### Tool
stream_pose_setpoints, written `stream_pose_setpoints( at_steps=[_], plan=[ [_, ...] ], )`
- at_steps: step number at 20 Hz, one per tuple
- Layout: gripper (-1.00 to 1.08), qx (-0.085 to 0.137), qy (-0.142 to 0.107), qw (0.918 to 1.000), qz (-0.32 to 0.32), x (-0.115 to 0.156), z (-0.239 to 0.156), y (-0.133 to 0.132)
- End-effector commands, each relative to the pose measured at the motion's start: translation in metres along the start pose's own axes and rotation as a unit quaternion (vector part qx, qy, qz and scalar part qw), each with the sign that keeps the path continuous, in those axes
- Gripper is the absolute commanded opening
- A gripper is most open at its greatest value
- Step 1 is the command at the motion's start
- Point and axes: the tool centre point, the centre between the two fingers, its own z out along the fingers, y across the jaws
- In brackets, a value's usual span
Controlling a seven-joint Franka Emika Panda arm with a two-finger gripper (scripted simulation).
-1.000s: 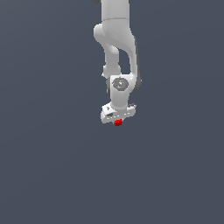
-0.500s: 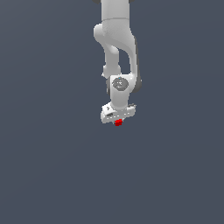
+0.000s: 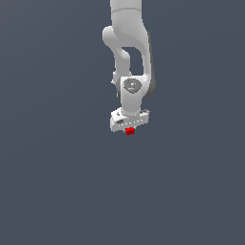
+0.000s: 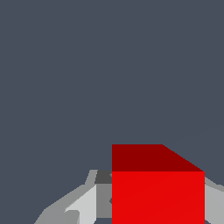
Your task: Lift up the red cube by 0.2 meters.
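Observation:
The red cube (image 3: 129, 131) is a tiny bright red block showing just under the white gripper (image 3: 129, 129) at the end of the white arm. In the wrist view the red cube (image 4: 157, 188) fills the space between the grey fingers (image 4: 83, 205), which press against its sides. The gripper is shut on the cube. The fingers themselves are mostly hidden behind the gripper body in the exterior view.
The plain dark grey surface (image 3: 57, 191) spreads all around with nothing else on it. The white arm (image 3: 128, 43) comes down from the upper edge of the exterior view.

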Motion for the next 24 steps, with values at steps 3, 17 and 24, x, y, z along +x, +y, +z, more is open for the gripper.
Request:
stream_pose_setpoints(
  at_steps=[3, 17, 24],
  plan=[
    [-1.0, 0.0, 0.001, 1.0, 0.0, 0.0, -0.03, 0.0],
    [-1.0, 0.0, 0.001, 1.0, 0.0, -0.001, -0.149, -0.001],
    [-1.0, 0.0, 0.001, 1.0, 0.0, 0.001, -0.177, 0.0]
  ],
)
